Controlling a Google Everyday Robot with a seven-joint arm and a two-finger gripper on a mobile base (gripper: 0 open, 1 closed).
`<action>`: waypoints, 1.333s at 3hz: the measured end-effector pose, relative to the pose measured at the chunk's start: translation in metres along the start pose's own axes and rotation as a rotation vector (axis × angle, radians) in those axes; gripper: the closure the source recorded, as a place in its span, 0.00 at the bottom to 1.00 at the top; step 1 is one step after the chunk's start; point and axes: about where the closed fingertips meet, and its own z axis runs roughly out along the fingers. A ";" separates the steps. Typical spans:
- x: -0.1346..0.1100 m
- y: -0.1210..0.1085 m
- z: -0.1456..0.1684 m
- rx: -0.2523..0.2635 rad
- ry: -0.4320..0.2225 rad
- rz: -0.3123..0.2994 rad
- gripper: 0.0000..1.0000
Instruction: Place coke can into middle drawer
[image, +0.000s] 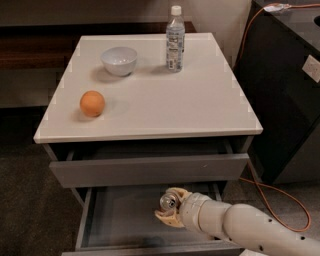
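Note:
The middle drawer (117, 217) stands pulled out below the white-topped cabinet, its grey interior showing. My gripper (169, 207) reaches into it from the lower right, at the drawer's centre-right. Its pale fingers (176, 194) are shut around the coke can (166, 202). Only the can's silver top shows; the rest is hidden by the fingers. The can is held low inside the drawer; whether it touches the floor I cannot tell.
On the cabinet top (200, 100) are an orange (92, 103), a white bowl (119, 60) and a clear water bottle (174, 39). The uppermost drawer front (150, 170) juts out slightly above my gripper. A dark cabinet (290, 90) and an orange cable (280, 195) lie to the right.

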 end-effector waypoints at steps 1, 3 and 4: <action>0.025 -0.005 0.022 0.001 -0.036 0.007 1.00; 0.062 -0.016 0.066 -0.017 -0.084 0.047 1.00; 0.079 -0.019 0.087 -0.017 -0.107 0.064 1.00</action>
